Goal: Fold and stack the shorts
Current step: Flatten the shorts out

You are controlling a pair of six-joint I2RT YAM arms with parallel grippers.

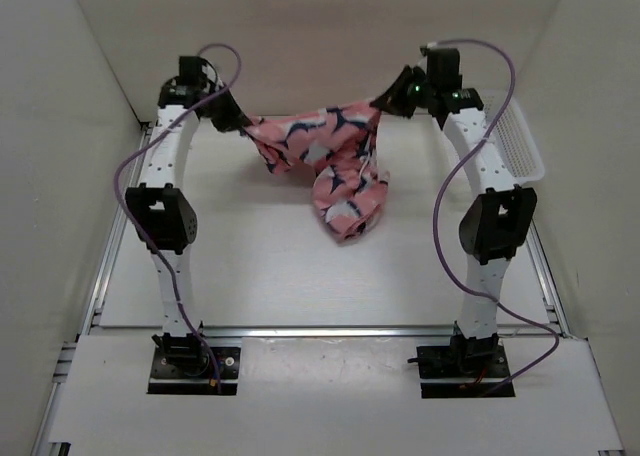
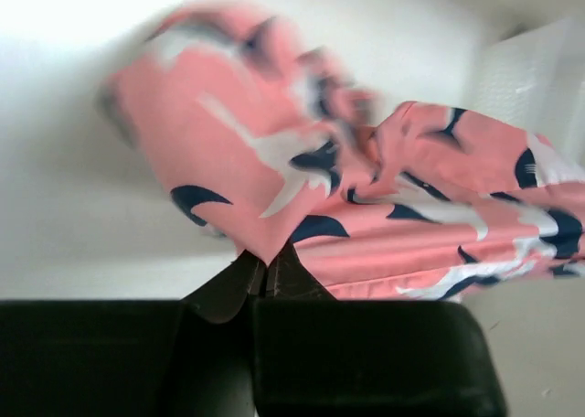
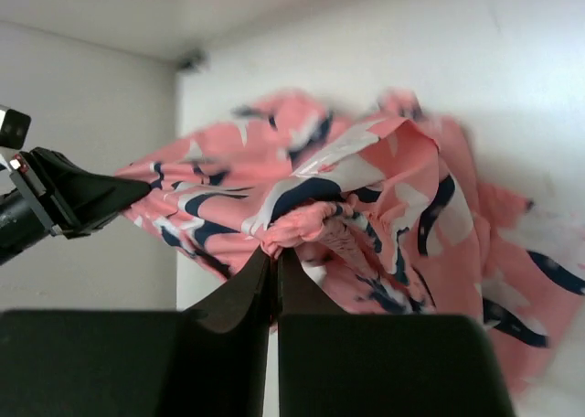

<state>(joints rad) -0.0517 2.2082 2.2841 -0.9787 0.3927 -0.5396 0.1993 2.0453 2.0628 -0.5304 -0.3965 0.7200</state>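
Note:
The salmon-pink shark-print shorts (image 1: pixel 325 156) hang stretched between my two grippers above the far part of the table, the lower part drooping toward the middle. My left gripper (image 1: pixel 240 122) is shut on one corner of the shorts (image 2: pixel 366 197); the fingertips (image 2: pixel 266 272) pinch the fabric edge. My right gripper (image 1: pixel 385 103) is shut on the gathered waistband of the shorts (image 3: pixel 366 188); its fingertips (image 3: pixel 274 257) clamp the bunched elastic. The left gripper (image 3: pixel 128 190) shows in the right wrist view holding the far corner.
A white plastic mesh basket (image 1: pixel 520 141) stands at the right edge of the table, beside the right arm. White walls enclose the table on the left, back and right. A metal rail (image 1: pixel 330 330) runs across in front of the arm bases.

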